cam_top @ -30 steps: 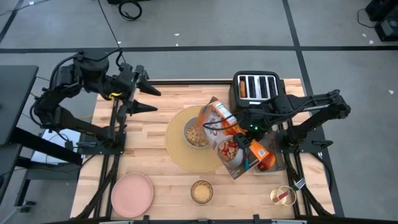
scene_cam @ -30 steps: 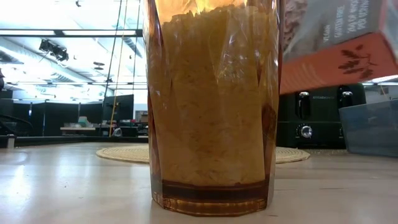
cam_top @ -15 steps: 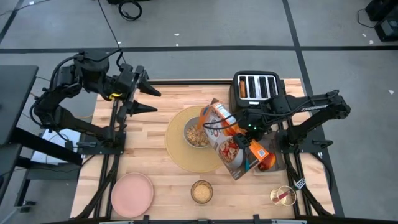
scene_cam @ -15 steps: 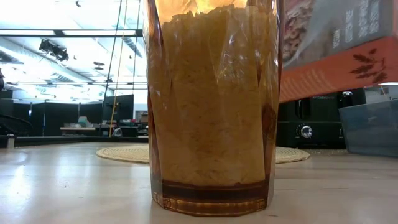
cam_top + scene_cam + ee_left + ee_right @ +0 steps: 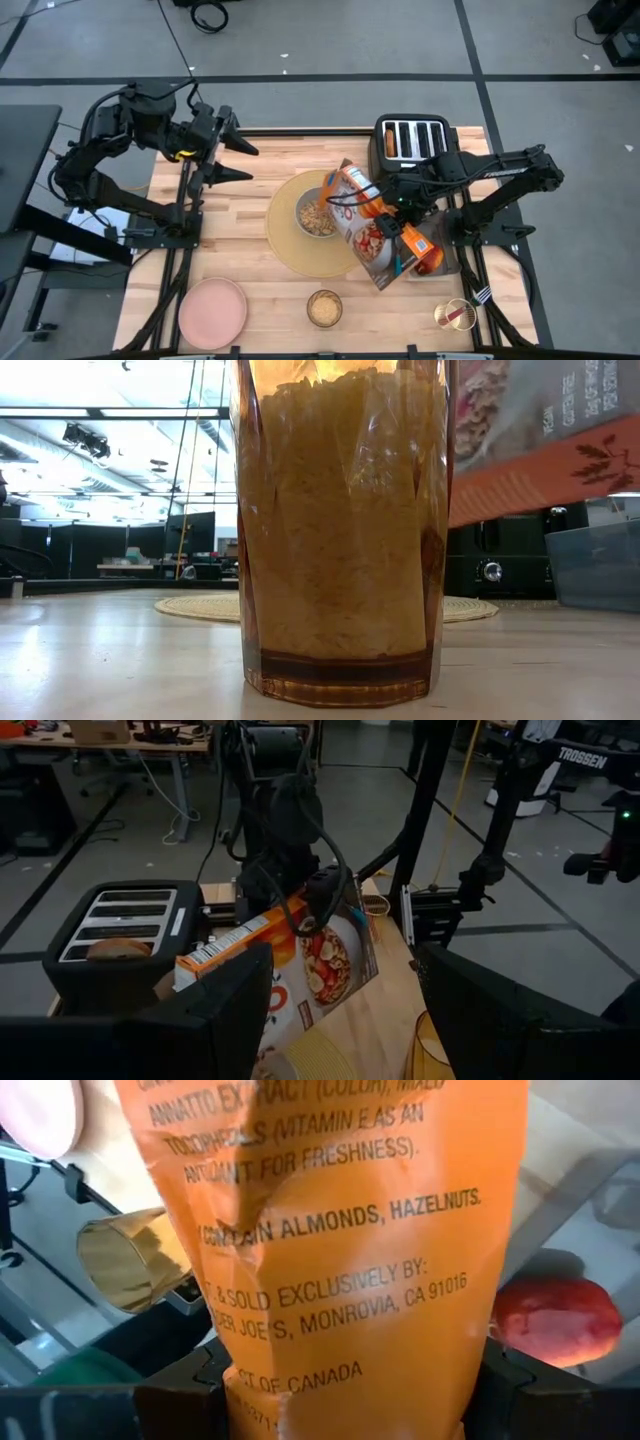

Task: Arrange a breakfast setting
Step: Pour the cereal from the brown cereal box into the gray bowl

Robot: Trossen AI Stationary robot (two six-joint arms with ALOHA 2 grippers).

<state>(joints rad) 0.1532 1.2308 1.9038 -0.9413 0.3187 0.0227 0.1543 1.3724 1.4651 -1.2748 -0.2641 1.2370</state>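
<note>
My right gripper is shut on an orange cereal box, tilted over the grey bowl. The bowl holds cereal and stands on the round tan placemat. The amber glass stands near the front edge and fills the low view. The pink plate lies at the near left. The red-yellow apple lies beside the box at the right. The fork lies at the near right corner. My left gripper is open and empty above the table's far left corner. My right gripper pinches the cereal box between its two fingers, one on each broad face, astride the narrow orange side panel, about midway along the box. The fingers come from the table's right side and lie across the box. The box is lifted clear, tilted, one end down over the bowl.
A black four-slot toaster stands at the far right, just behind my right arm, with something in one slot. A clear bin sits at the right, under the box's raised end. Bare wood shows between the plate and my left arm.
The cereal box has tipped a little in my right gripper's hold: in the low view it shifts right and slightly down. It stays over the bowl.
</note>
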